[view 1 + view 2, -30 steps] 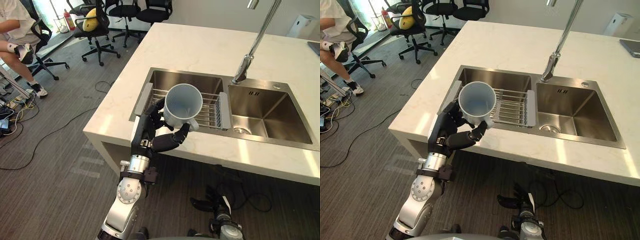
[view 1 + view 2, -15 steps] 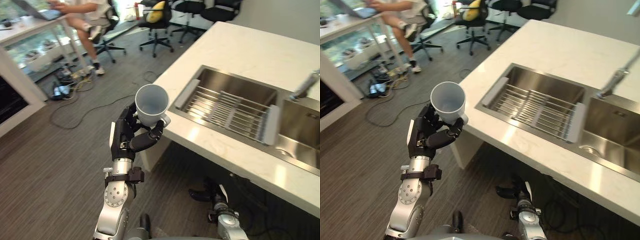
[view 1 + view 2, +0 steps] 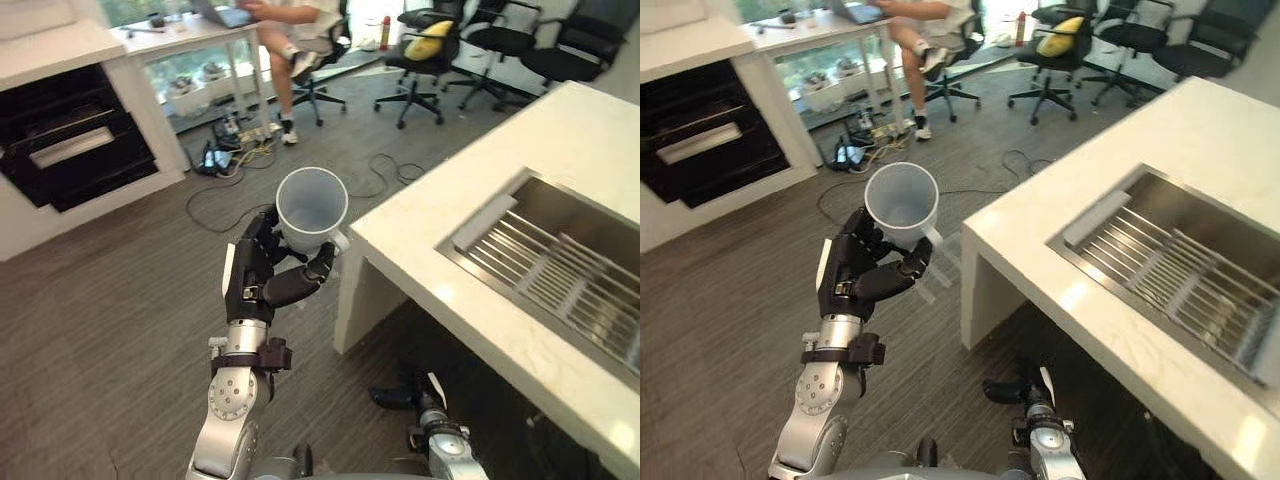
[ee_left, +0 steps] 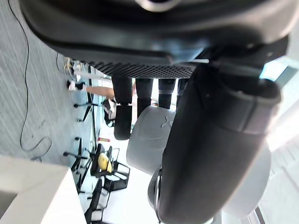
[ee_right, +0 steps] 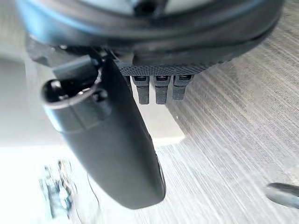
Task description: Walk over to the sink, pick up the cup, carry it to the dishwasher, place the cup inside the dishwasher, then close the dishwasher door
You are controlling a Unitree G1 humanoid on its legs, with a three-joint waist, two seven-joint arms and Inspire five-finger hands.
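Observation:
A pale grey cup [image 3: 312, 207] stands upright with its mouth up, held in my left hand [image 3: 255, 285] over the dark floor, left of the counter's corner. The fingers wrap its left side and the thumb presses its front. In the left wrist view the cup [image 4: 149, 140] sits between the fingers and the thumb. The steel sink [image 3: 560, 265] with its wire rack lies in the white counter [image 3: 450, 215] to the right. A dark, open appliance bay [image 3: 70, 140] in a white cabinet shows at the far left. My right hand [image 3: 398, 397] hangs low by the floor, fingers relaxed and empty.
A person [image 3: 300, 20] sits at a desk at the back, with cables on the floor beneath. Several black office chairs [image 3: 440, 50] stand behind the counter. Open grey floor [image 3: 120, 300] stretches between me and the white cabinet.
The whole view has swung left: the sink has slid to the right edge and the dark appliance bay has come into sight. The cup stays in my left hand, clear of the counter.

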